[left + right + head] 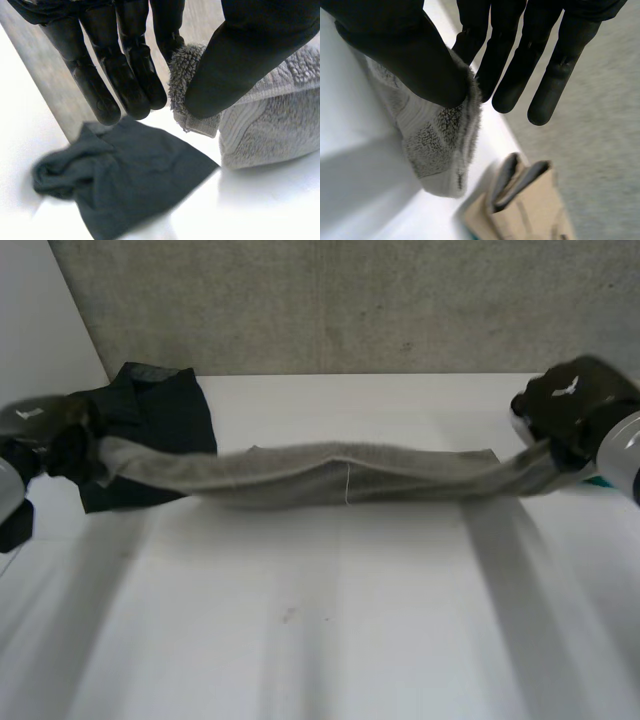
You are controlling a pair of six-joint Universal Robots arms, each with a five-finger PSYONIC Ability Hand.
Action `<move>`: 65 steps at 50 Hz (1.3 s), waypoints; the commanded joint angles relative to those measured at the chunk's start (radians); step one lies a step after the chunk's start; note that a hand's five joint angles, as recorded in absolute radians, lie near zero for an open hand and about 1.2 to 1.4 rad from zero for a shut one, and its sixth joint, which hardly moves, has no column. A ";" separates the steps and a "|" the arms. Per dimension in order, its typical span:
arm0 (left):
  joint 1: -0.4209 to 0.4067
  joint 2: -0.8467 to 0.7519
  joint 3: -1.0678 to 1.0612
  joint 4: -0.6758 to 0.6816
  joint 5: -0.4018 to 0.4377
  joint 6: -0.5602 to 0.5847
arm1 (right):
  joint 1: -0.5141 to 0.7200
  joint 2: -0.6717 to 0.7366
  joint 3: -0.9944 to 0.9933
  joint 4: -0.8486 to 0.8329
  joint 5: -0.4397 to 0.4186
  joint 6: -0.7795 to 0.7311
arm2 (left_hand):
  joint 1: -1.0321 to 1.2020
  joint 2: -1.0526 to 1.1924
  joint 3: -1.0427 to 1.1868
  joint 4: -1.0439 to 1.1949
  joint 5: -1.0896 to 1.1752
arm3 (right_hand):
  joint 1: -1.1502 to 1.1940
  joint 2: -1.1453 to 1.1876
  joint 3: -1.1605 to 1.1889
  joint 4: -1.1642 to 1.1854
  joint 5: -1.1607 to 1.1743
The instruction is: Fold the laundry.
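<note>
Left hand (pixel 235 60): thumb pinches one end of the grey towel (pixel 340 475) against a finger, other fingers straight and loose. Right hand (pixel 410 55): same grip on the opposite end, thumb clamped onto the fuzzy edge, remaining fingers extended past it. The towel is bunched lengthwise and stretched between the two hands across the white tabletop (pixel 320 640). Its middle sags and probably rests on the surface, hard to be sure. A dark garment (pixel 130 180) lies crumpled on the tabletop under the left hand's fingertips, just beside the towel's end. On the tabletop near the right hand sits a brown item, possibly a cardboard box (pixel 530 200).
</note>
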 commanded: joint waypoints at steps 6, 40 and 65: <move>-0.132 -0.477 0.336 -0.051 -0.198 0.109 | 0.028 0.381 -0.225 -0.006 0.092 -0.092 | 0.274 0.201 0.209 0.200 0.228 | 0.268 0.228 0.210 0.199 0.194; -0.131 -0.481 0.212 0.308 -0.343 -0.062 | 0.083 0.479 -0.134 -0.723 -0.001 0.075 | 0.274 0.201 0.209 0.200 0.228 | 0.268 0.228 0.210 0.199 0.194; 0.027 -0.279 -0.052 0.279 -0.078 0.005 | 0.055 0.442 0.118 -0.552 0.009 0.107 | -0.677 -0.750 -0.742 -0.751 -0.723 | 0.268 0.228 0.210 0.199 0.194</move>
